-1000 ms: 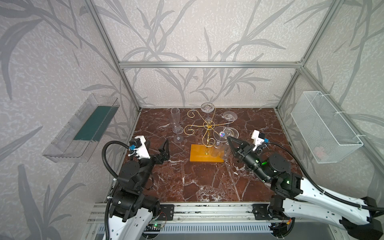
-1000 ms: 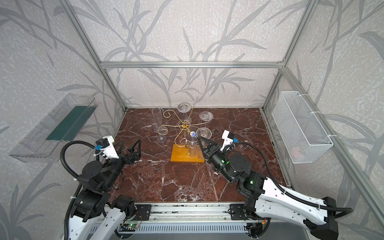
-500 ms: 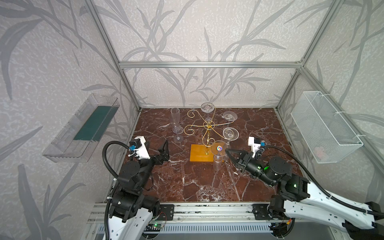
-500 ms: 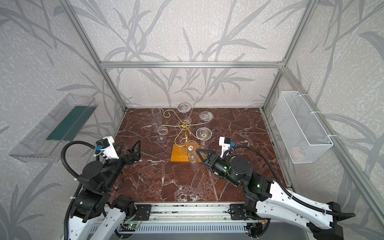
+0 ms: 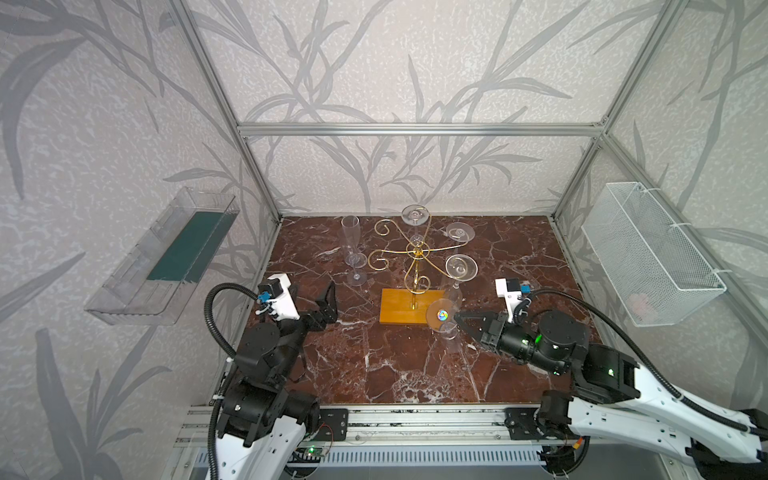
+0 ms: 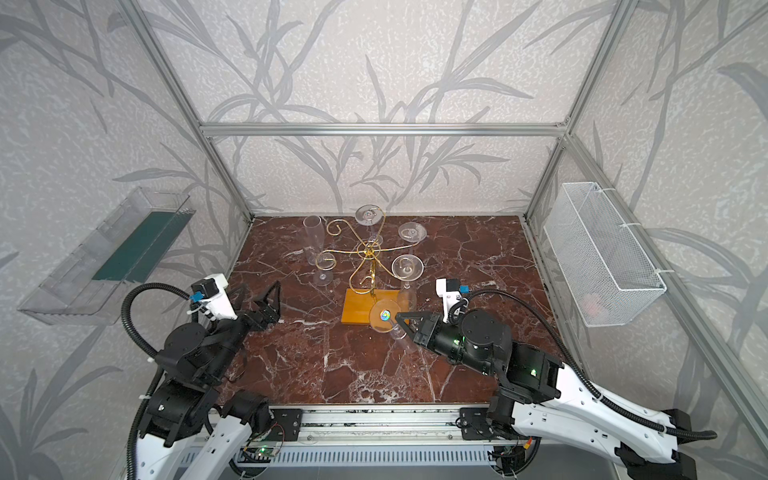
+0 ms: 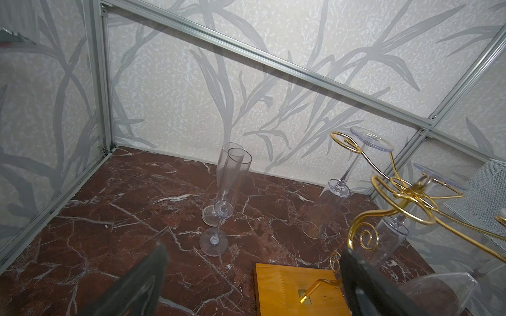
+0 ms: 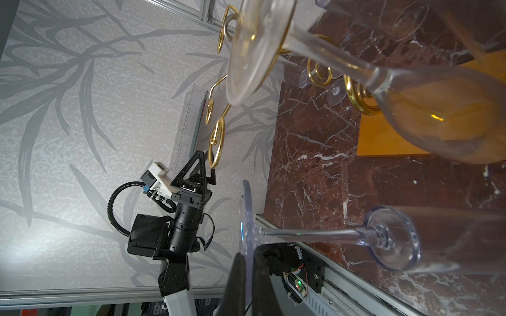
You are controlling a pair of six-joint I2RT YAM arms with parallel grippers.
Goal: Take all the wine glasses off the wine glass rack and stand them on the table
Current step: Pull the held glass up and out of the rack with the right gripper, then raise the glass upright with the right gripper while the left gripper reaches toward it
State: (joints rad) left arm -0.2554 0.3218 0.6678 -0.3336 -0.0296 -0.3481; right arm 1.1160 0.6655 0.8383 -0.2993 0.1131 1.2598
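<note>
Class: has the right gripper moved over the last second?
Yes. The right gripper, shut on the wine glass, has drawn back from the wine glass rack, toward its base's near corner.

Pale grey walls point(image 5: 415, 62) printed with darker leafy branches, framed by silver aluminium bars point(image 5: 415, 129), enclose a red-brown, white-veined marble floor point(image 5: 374, 365). A clear plastic tray point(image 5: 124, 291) with a dark green liner point(image 5: 187, 245) hangs on the left wall, a white wire-mesh basket point(image 5: 648, 249) on the right.
</note>
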